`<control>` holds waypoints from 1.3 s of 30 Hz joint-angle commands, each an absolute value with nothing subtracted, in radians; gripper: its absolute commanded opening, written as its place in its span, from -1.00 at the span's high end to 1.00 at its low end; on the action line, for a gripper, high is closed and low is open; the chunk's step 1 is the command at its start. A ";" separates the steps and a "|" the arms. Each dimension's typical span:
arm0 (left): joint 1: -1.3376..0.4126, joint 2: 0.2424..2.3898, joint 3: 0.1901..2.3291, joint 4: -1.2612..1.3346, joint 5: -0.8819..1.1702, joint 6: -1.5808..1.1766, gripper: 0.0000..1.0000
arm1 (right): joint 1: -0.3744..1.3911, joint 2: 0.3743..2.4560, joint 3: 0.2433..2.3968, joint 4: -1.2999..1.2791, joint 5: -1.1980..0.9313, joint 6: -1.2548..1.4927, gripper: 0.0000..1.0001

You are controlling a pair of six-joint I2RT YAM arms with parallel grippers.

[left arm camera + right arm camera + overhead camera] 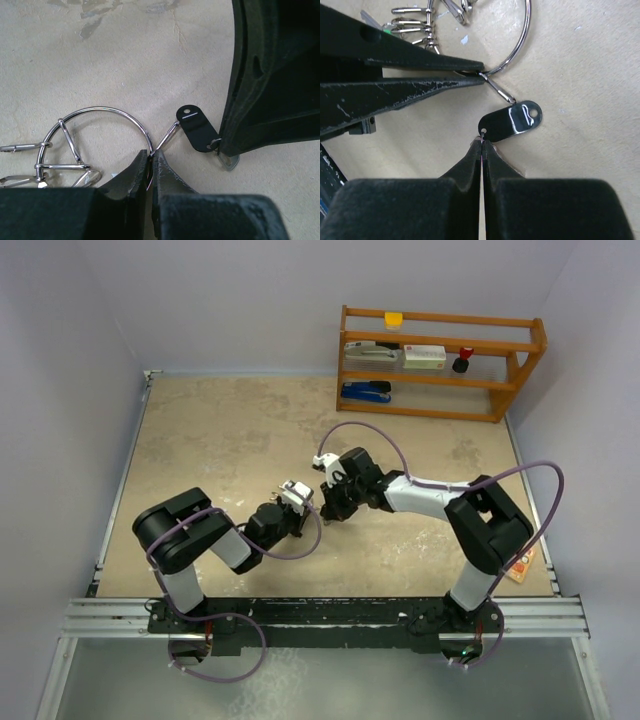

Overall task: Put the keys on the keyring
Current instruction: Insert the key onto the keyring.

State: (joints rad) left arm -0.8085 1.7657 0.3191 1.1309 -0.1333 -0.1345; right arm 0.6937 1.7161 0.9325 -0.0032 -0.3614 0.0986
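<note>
The keyring (107, 108) is a thin silver wire ring lying on the beige table. My left gripper (151, 156) is shut on its wire where a straight silver clip (170, 135) juts out. Several silver clips (60, 167) hang on the ring's far side. In the right wrist view the keyring (525, 30) curves above, with a green key head (386, 31) among the clips. My right gripper (482, 141) is shut on a small silver key (230, 163) linked to a glossy black tag (507, 122). The tag lies just beside the jutting clip. Both grippers meet mid-table (312, 505).
A wooden shelf (440, 360) with a stapler, a box and small items stands at the back right. A small orange object (522, 570) lies by the right arm's base. Grey walls close in the table on the left, back and right.
</note>
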 commanded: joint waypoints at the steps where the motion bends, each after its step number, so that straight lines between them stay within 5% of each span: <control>1: -0.817 1.783 0.341 1.166 -0.121 -0.116 1.00 | 0.697 1.730 0.989 0.033 -0.396 0.103 1.00; 39: -0.833 1.777 0.346 1.145 -0.171 -0.105 1.00 | 0.698 1.815 1.092 -0.005 -0.301 0.209 1.00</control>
State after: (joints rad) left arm -0.8253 1.7767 0.3298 1.1336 -0.1528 -0.1120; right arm 0.6937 1.8210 1.0622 0.0032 -0.3332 0.1780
